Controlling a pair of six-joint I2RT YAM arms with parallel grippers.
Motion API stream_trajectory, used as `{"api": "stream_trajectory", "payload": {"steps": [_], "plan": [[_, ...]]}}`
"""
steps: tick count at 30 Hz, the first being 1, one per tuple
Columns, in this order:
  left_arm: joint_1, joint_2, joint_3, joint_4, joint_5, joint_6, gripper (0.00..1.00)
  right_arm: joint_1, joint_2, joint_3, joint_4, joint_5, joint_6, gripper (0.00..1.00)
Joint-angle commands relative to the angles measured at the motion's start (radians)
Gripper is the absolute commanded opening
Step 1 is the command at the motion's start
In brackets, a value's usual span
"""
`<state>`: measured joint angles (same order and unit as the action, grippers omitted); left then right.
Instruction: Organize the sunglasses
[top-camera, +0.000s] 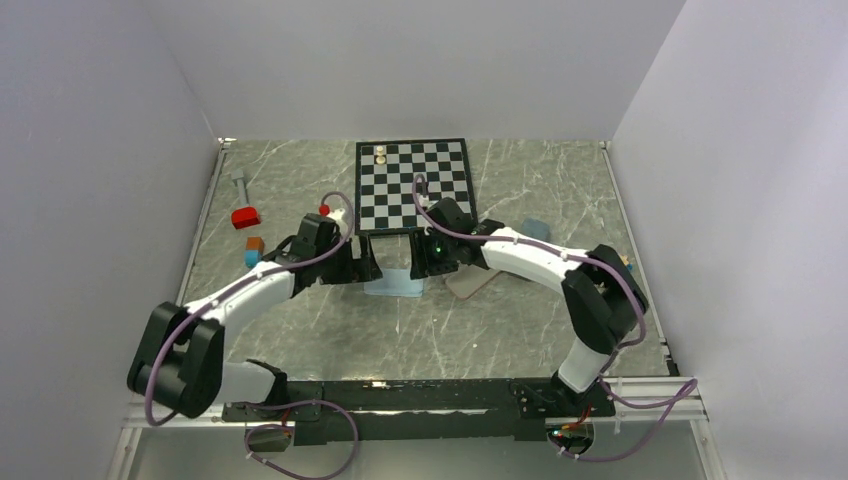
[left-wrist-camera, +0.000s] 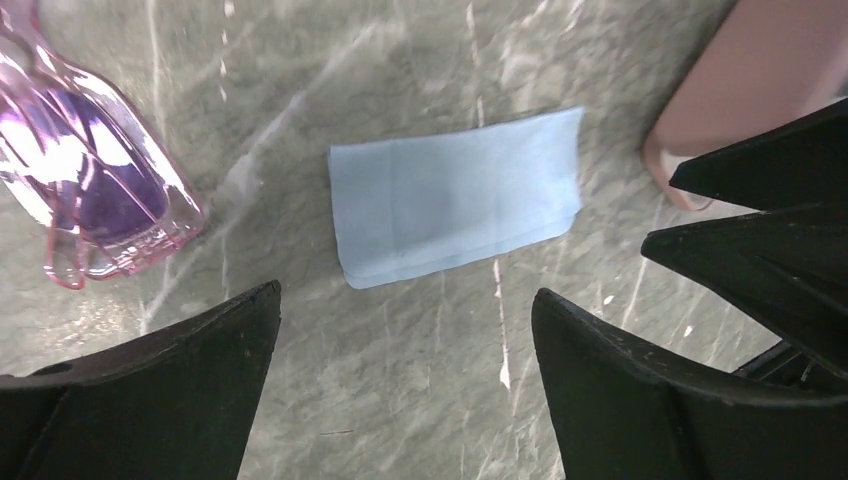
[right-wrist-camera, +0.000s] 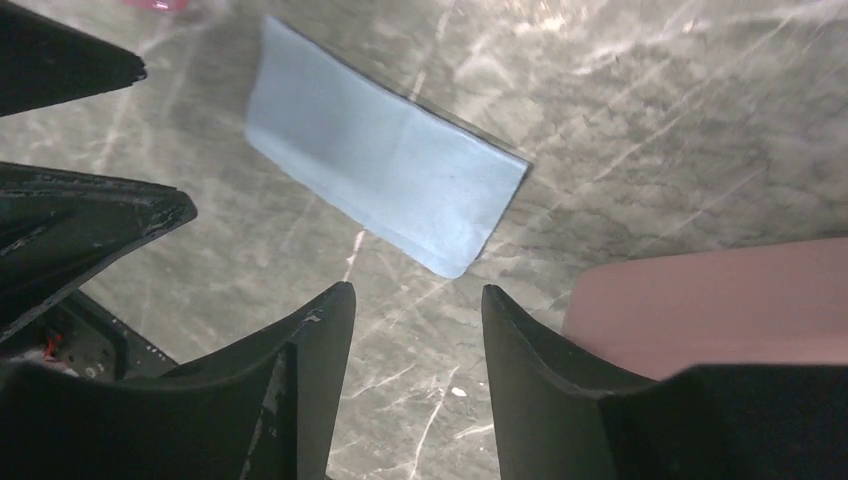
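Observation:
The purple-pink sunglasses (left-wrist-camera: 90, 180) lie folded on the marble table at the upper left of the left wrist view; the left arm hides them in the top view. The white sunglasses are out of view. My left gripper (left-wrist-camera: 407, 295) is open and empty, just above the table at the left end of a folded light-blue cloth (left-wrist-camera: 455, 195). My right gripper (right-wrist-camera: 417, 292) is open and empty, by the cloth (right-wrist-camera: 385, 170), with the pink case (right-wrist-camera: 710, 300) right next to it. In the top view both grippers, left (top-camera: 365, 268) and right (top-camera: 420, 262), face each other over the cloth (top-camera: 395, 285).
The pink case (top-camera: 470, 280) lies right of the cloth. A bluish item (top-camera: 535, 228) lies behind the right arm. A chessboard (top-camera: 413, 185) with a piece stands at the back. Red (top-camera: 245, 217), orange and blue blocks (top-camera: 254, 250) sit at the left. Walls enclose the table.

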<state>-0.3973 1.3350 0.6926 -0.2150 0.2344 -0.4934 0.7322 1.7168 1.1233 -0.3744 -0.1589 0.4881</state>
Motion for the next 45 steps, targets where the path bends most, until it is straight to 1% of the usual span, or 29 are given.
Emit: {"api": "stream_trajectory", "payload": {"steps": [1,2,3,5,6,8,10,11,14,17,19,22,24,26,31,35,38,40,42,45], "plan": [[0.003,-0.110,0.007,0.034,-0.059,0.018,0.99,0.004,-0.112,0.024,0.087,0.032,-0.099,0.56],[0.003,-0.126,0.003,0.037,-0.072,0.020,0.99,0.004,-0.131,0.021,0.099,0.050,-0.108,0.58],[0.003,-0.147,-0.001,0.039,-0.084,0.022,0.99,0.004,-0.156,0.017,0.111,0.066,-0.122,0.64],[0.003,-0.179,-0.012,0.052,-0.105,0.018,0.99,0.004,-0.208,0.002,0.136,0.102,-0.129,0.68],[0.003,-0.211,-0.022,0.065,-0.117,0.012,0.99,0.003,-0.243,-0.015,0.160,0.136,-0.131,0.72],[0.003,-0.276,-0.050,0.106,-0.143,0.001,0.99,0.003,-0.316,-0.055,0.212,0.233,-0.136,0.84],[0.004,-0.348,-0.088,0.150,-0.178,-0.008,0.99,0.001,-0.389,-0.094,0.254,0.364,-0.116,0.98],[0.004,-0.386,-0.105,0.172,-0.196,-0.011,0.99,0.000,-0.425,-0.113,0.285,0.405,-0.116,0.99],[0.005,-0.493,-0.161,0.242,-0.249,-0.033,0.99,-0.001,-0.517,-0.176,0.342,0.464,-0.112,1.00],[0.005,-0.572,-0.228,0.292,-0.328,-0.062,0.99,-0.003,-0.571,-0.221,0.369,0.436,-0.114,1.00],[0.005,-0.594,-0.248,0.287,-0.348,-0.063,0.99,-0.004,-0.589,-0.240,0.360,0.429,-0.089,1.00],[0.005,-0.583,-0.245,0.254,-0.334,-0.045,0.99,-0.004,-0.594,-0.248,0.302,0.432,-0.022,1.00],[0.005,-0.550,-0.229,0.227,-0.315,-0.041,0.99,-0.004,-0.584,-0.260,0.277,0.392,0.019,1.00],[0.005,-0.496,-0.206,0.217,-0.275,-0.032,0.99,-0.004,-0.548,-0.271,0.275,0.316,0.029,1.00],[0.008,-0.289,-0.109,0.123,-0.170,-0.015,0.99,0.002,-0.385,-0.182,0.131,0.193,0.038,1.00],[0.011,-0.159,-0.064,0.100,-0.097,-0.005,0.99,0.006,-0.320,-0.156,0.035,0.240,0.049,1.00],[0.011,-0.116,-0.062,0.107,-0.085,-0.007,0.99,0.006,-0.315,-0.176,-0.036,0.233,0.019,1.00],[0.011,-0.106,-0.066,0.122,-0.082,-0.007,0.99,0.006,-0.309,-0.213,-0.054,0.222,0.016,1.00],[0.012,-0.096,-0.060,0.117,-0.091,-0.005,0.99,0.006,-0.298,-0.248,-0.040,0.211,0.024,1.00],[0.012,-0.080,-0.050,0.109,-0.099,-0.001,0.99,0.004,-0.269,-0.280,0.031,0.166,0.020,1.00]]}}
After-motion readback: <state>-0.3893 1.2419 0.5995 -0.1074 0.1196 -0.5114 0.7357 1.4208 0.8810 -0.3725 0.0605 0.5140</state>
